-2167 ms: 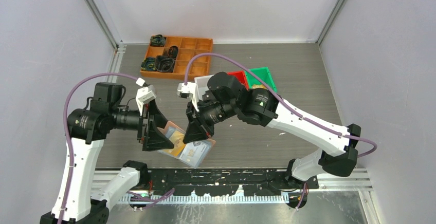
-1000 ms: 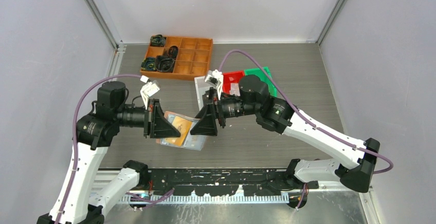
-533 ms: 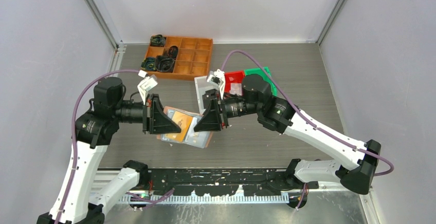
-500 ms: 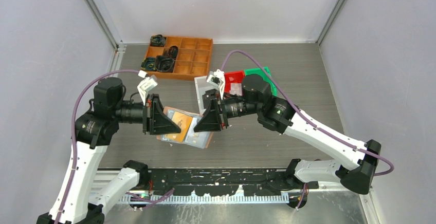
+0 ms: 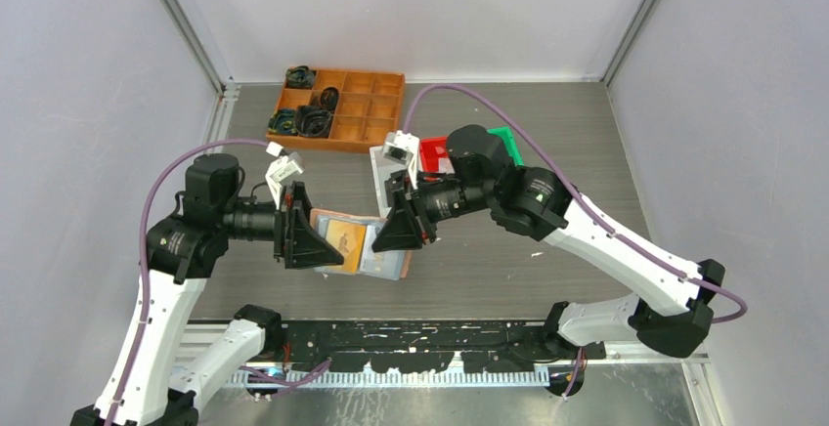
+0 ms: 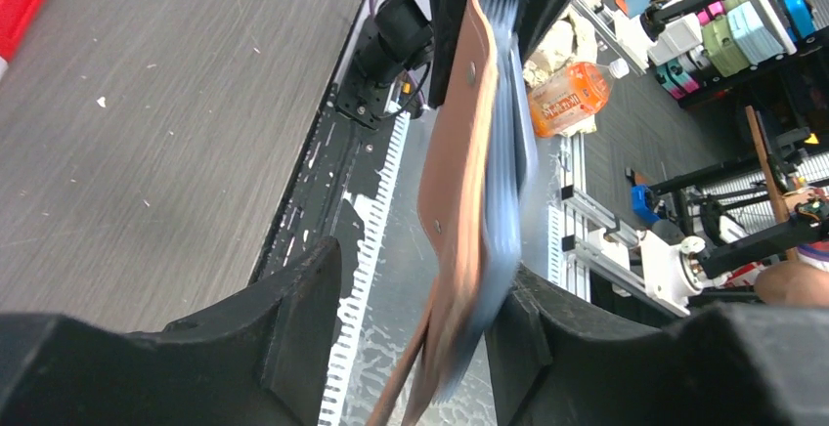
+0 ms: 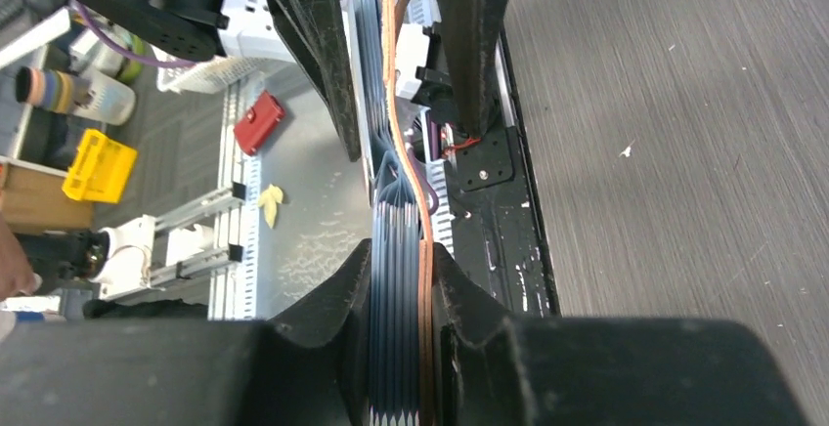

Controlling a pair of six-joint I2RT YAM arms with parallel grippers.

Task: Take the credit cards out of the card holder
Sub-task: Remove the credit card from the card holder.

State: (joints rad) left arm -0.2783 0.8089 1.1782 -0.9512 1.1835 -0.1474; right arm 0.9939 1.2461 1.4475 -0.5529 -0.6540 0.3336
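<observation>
The salmon-pink card holder (image 5: 383,258) hangs open above the table between my two grippers, its clear bluish sleeves fanned out. An orange credit card (image 5: 344,238) shows through one sleeve. My right gripper (image 5: 386,238) is shut on the holder's right edge. In the right wrist view (image 7: 403,348) its fingers squeeze the stack of sleeves and the leather cover (image 7: 396,250). My left gripper (image 5: 321,246) is at the holder's left edge. In the left wrist view (image 6: 406,348) its fingers stand wide apart, and the blurred holder (image 6: 469,182) leans on the right finger only.
An orange compartment tray (image 5: 364,84) with black items stands at the back left. A white bin (image 5: 381,164), a red bin (image 5: 431,150) and a green bin (image 5: 504,139) sit behind the right arm. The table's front rail (image 5: 430,333) lies just below the holder.
The holder hung low and tilted near the front rail 2.2 s ago. It is now raised and held more level, and both grippers have shifted slightly right since half a second ago.
</observation>
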